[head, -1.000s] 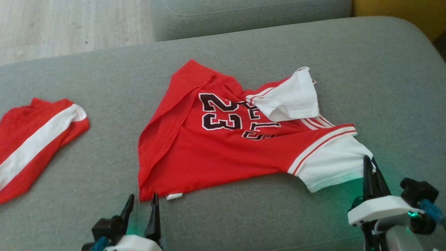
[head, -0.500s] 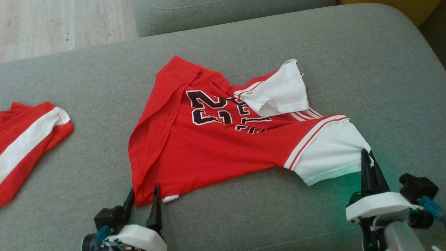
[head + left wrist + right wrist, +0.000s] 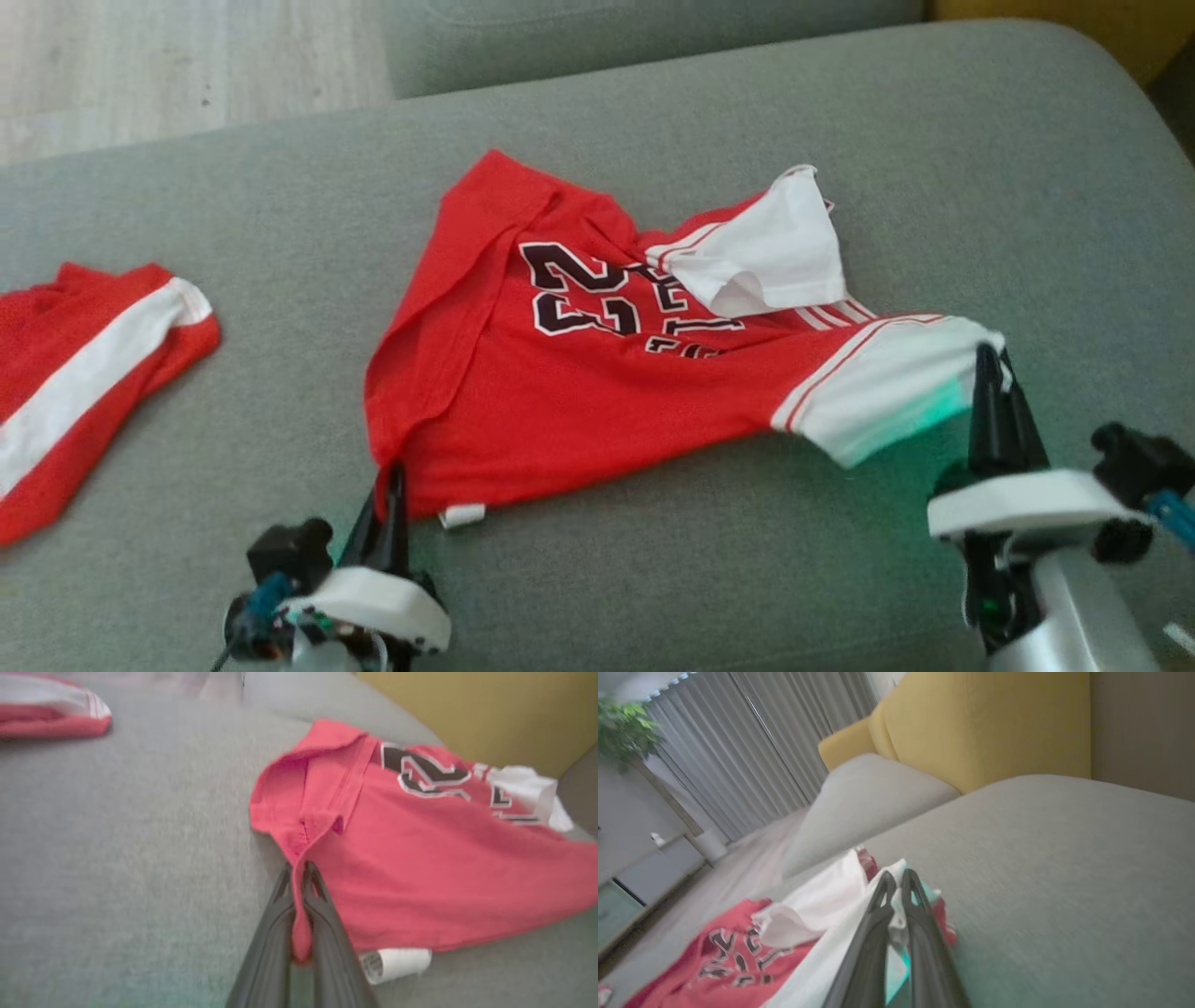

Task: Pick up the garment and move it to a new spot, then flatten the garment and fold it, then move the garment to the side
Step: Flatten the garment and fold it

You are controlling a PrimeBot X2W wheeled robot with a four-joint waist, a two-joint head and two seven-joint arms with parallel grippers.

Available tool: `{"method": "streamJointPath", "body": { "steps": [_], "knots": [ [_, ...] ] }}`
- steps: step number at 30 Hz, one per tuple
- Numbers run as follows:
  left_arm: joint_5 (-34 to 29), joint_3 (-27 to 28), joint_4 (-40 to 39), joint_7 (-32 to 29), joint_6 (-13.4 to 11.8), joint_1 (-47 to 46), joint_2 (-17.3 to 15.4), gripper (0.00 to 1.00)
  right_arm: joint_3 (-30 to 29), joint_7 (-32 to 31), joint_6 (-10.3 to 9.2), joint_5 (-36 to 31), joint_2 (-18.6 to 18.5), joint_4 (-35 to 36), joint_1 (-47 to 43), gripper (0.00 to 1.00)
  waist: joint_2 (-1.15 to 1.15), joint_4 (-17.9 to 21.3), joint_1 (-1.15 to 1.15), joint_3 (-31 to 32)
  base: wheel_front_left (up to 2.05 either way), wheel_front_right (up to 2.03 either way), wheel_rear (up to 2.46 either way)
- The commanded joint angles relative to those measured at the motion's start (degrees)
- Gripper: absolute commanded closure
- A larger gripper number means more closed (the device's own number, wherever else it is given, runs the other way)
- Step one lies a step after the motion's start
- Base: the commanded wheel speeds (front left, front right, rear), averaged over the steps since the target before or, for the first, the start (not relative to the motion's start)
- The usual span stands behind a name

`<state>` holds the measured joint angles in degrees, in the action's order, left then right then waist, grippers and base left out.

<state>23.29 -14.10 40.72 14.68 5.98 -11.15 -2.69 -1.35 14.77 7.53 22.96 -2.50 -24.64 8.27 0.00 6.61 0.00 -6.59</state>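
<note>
A red jersey (image 3: 579, 401) with white sleeves and dark "23" lettering lies crumpled on the grey sofa cushion (image 3: 653, 579). My left gripper (image 3: 390, 481) is shut on the jersey's near left hem corner; the left wrist view has red cloth (image 3: 420, 868) pinched between its fingers (image 3: 280, 919). My right gripper (image 3: 990, 359) is shut on the near white sleeve (image 3: 887, 387), which is lifted off the cushion. In the right wrist view white cloth (image 3: 817, 905) sits pinched between those fingers (image 3: 924, 933). The other white sleeve (image 3: 775, 252) is folded over the jersey's chest.
A second red garment with a white stripe (image 3: 84, 373) lies at the cushion's left edge. A further grey cushion (image 3: 607, 37) and pale wooden floor (image 3: 140, 56) lie beyond. A yellow cushion (image 3: 994, 728) stands at the far right.
My left gripper has shut on the hem corner it straddled before. My right gripper has risen, lifting the white sleeve off the cushion. The camera has shifted slightly.
</note>
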Motion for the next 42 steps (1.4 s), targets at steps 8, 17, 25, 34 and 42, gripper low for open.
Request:
{"method": "streamJointPath", "body": {
  "steps": [8,17,25,34,42],
  "knots": [
    [3.6,5.6,-14.8,0.3,1.4,-4.9,-0.4,1.00,3.2,0.2,-0.04,10.4,-0.4,8.9,10.0,1.00,0.00,-3.5,0.00,6.1,0.00,0.00,0.00],
    [16.8,-0.5,-24.5,-9.2,1.5,-22.2,-8.2,1.00,2.3,-0.6,-0.04,19.1,-4.4,13.3,26.0,1.00,0.00,-6.6,0.00,9.8,0.00,0.00,0.00],
    [24.1,2.0,-26.6,-21.6,-1.9,-35.9,-8.4,1.00,0.1,-6.7,-0.04,17.9,-6.7,10.7,40.4,1.00,0.00,-8.2,0.00,8.3,0.00,0.00,0.00],
    [18.9,1.4,-17.2,-19.3,-6.0,-45.6,-9.2,1.00,2.1,-6.1,-0.04,7.8,-5.2,-2.2,54.2,1.00,0.00,-8.4,0.00,-1.6,0.00,0.00,0.00],
    [16.9,5.7,-8.1,-3.4,-5.6,-58.3,-7.6,1.00,-1.8,-0.3,-0.04,3.4,-4.4,-10.6,68.5,1.00,0.00,-7.2,0.00,-7.2,0.00,0.00,0.00]
  ]
}}
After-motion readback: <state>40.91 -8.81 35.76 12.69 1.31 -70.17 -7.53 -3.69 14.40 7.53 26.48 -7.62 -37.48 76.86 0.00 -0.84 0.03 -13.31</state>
